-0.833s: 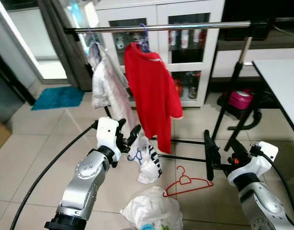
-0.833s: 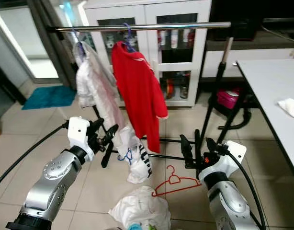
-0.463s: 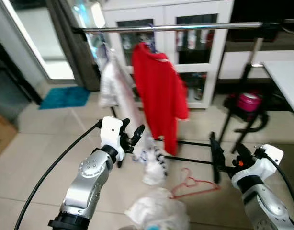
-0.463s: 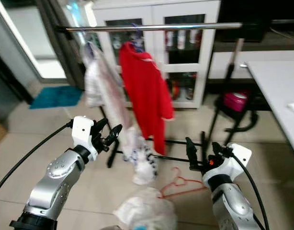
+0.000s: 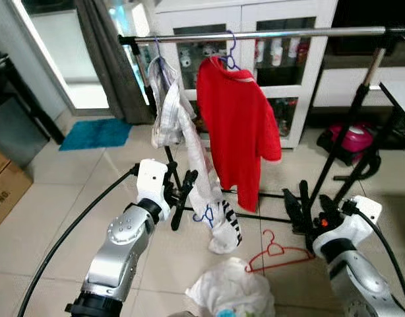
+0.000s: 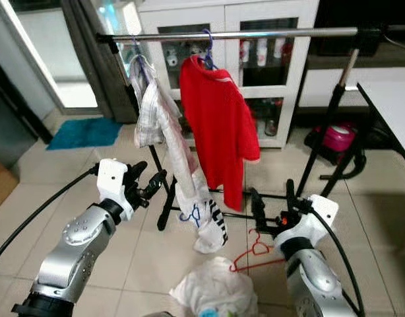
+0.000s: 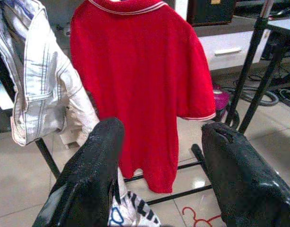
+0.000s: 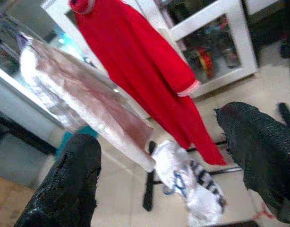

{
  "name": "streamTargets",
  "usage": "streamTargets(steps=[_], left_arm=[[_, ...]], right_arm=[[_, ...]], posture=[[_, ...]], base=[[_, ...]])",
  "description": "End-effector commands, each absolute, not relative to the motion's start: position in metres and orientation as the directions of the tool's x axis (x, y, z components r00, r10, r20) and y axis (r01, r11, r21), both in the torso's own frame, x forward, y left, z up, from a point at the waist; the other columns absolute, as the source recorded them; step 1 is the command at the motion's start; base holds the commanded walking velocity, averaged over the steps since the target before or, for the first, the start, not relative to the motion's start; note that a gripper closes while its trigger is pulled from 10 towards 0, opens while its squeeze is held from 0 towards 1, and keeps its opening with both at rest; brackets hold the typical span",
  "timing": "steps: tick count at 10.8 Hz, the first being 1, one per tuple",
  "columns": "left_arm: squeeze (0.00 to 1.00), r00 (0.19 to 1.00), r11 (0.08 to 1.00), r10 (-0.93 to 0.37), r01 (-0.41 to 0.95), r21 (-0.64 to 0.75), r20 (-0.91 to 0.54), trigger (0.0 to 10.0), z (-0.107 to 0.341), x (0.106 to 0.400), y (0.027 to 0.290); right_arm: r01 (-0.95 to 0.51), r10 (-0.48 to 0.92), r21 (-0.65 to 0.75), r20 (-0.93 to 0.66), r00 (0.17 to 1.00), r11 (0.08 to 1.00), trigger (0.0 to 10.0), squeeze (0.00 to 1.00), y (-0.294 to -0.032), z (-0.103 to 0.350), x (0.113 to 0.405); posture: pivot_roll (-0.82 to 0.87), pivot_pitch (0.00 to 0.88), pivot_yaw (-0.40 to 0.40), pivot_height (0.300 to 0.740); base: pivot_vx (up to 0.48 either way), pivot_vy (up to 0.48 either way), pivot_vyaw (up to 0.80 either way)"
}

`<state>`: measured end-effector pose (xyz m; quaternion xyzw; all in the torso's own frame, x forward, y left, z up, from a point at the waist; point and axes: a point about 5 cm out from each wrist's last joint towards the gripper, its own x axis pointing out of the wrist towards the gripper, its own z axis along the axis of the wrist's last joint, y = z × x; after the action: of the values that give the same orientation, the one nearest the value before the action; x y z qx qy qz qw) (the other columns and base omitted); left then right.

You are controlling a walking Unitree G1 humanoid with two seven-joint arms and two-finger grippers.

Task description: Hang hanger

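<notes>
A red wire hanger (image 5: 276, 251) lies on the tiled floor beneath a chrome clothes rail (image 5: 268, 34). On the rail hang a red polo shirt (image 5: 239, 132) and a white garment (image 5: 183, 139), each on its own hanger. My left gripper (image 5: 179, 191) is held open at mid-height beside the white garment's lower end, with nothing between its fingers (image 7: 95, 161). Low at the right, my right gripper (image 5: 308, 210) is open too, just above and right of the red hanger. The right wrist view looks past its fingers (image 8: 74, 175) at both hung clothes.
A heap of white clothes (image 5: 232, 294) lies on the floor at the front. The rack's black legs (image 5: 351, 132) and floor bars cross behind the hanger. A white glass-door cabinet (image 5: 281, 86), a pink object (image 5: 351, 135), a blue mat (image 5: 97, 132) and a cardboard box (image 5: 8, 181) surround the spot.
The camera has shifted, so the rack sits further right in the picture and the cardboard box has come into view. Both grippers stay open and hold nothing.
</notes>
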<state>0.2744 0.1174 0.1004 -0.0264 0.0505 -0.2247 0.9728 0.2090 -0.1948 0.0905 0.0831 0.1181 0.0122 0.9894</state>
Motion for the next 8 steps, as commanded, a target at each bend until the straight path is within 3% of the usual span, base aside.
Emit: streamTargets(steps=[1,3,7,8], left_arm=[[0.0,0.901,0.906,-0.424,0.42,-0.058,-0.091,10.0,0.102,0.277,0.12],[0.0,0.907,0.911,-0.412,0.407,-0.062,-0.09,10.0,0.101,0.277,0.12],[0.0,0.932,0.938,-0.347,0.342,-0.057,-0.107,10.0,0.096,0.271,0.125],[0.0,0.939,0.945,-0.328,0.323,-0.059,-0.105,10.0,0.095,0.268,0.127]], right_arm=[[-0.011,0.047,0.155,-0.229,0.972,0.988,10.0,0.0,-0.194,0.095,0.211],[-0.024,0.056,0.135,-0.24,0.969,0.991,10.0,0.0,-0.194,0.096,0.211],[-0.087,0.119,0.134,-0.253,0.96,0.987,10.0,0.0,-0.192,0.101,0.219],[-0.087,0.119,0.129,-0.271,0.955,0.988,10.0,0.0,-0.194,0.099,0.221]], posture=[[-0.09,0.0,0.116,0.74],[-0.09,0.0,0.116,0.74],[-0.08,0.0,0.027,0.74],[-0.08,0.0,0.019,0.74]], base=[[0.0,0.364,0.0],[0.0,0.366,0.0],[0.0,0.355,0.0],[0.0,0.0,0.0]])
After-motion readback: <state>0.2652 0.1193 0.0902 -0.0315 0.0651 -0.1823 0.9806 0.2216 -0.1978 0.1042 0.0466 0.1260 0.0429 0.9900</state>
